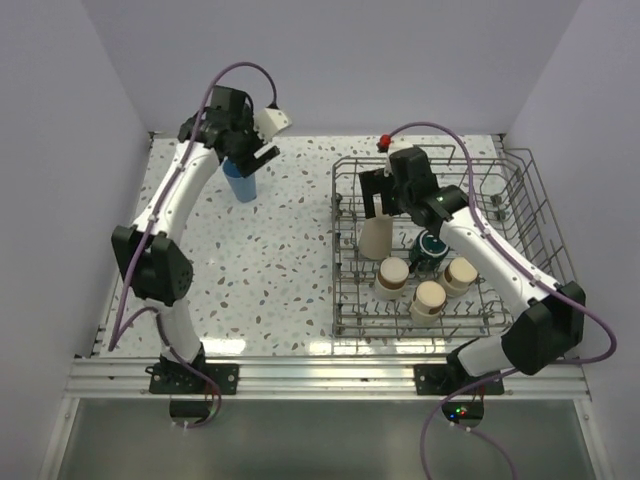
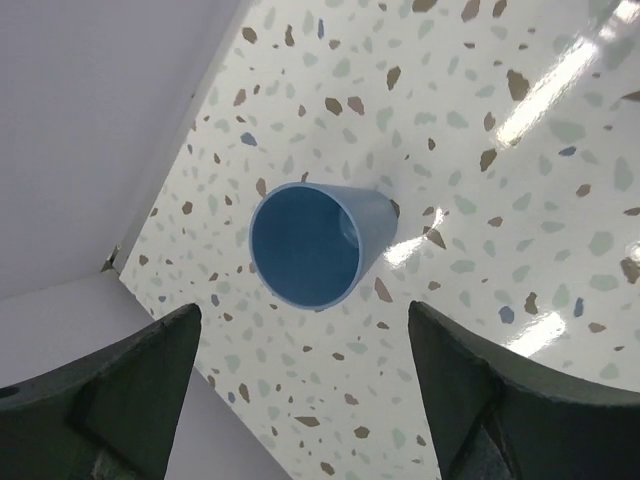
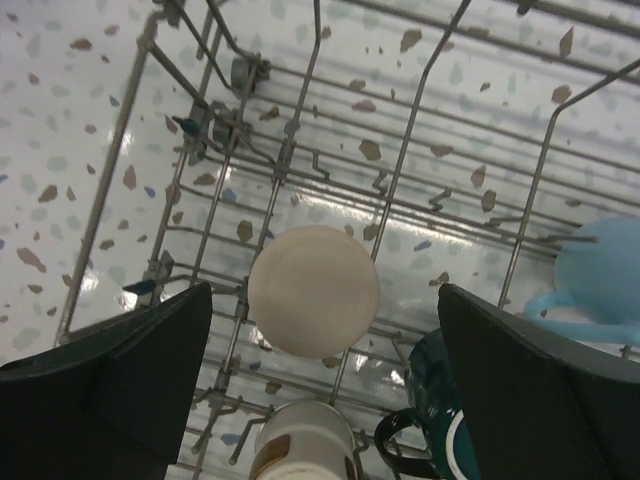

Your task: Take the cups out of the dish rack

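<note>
Speckled table: my left gripper wide open, empty, over blue cup; right gripper wide open, empty, above beige tumbler in rack.

Speckled table bears the dish rack and a blue tumbler, seemingly upright.

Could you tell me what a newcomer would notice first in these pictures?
The grey wire dish rack fills the table's right side, holding beige cups and a dark teal mug. The open right hand hangs over a tall beige tumbler standing upside down in it. Far left, a blue tumbler stands upright beneath the open left hand.
</note>
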